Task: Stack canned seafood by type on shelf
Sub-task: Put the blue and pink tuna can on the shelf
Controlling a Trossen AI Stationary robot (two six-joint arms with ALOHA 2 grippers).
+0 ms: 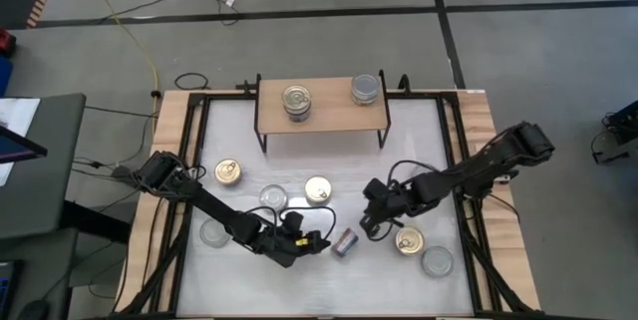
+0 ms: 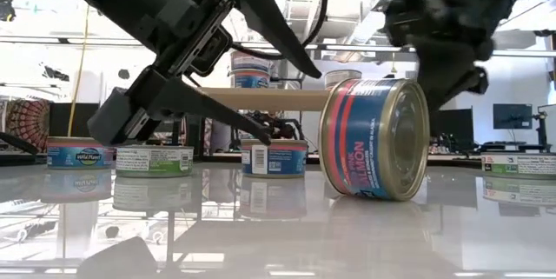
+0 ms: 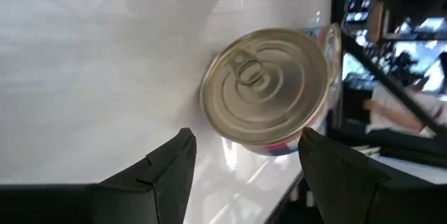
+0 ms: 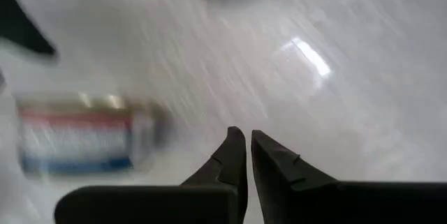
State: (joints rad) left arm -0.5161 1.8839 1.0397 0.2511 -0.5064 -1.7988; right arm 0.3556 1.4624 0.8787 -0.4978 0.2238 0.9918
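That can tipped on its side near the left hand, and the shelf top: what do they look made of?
Tipped can: apparently metal, with a shiny ringed pull-tab lid and a glossy blue-and-red printed label around it. Shelf: top looks like light, matte wood, judging by its pale tan colour; its thin black legs are probably metal.

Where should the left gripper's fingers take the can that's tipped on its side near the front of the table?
Grip the tipped can across its two flat ends, gold lid on one side and base on the other. It lies on its side, so the curved wall would likely roll. The left gripper is open beside it, lid facing it; turning the wrist first probably helps.
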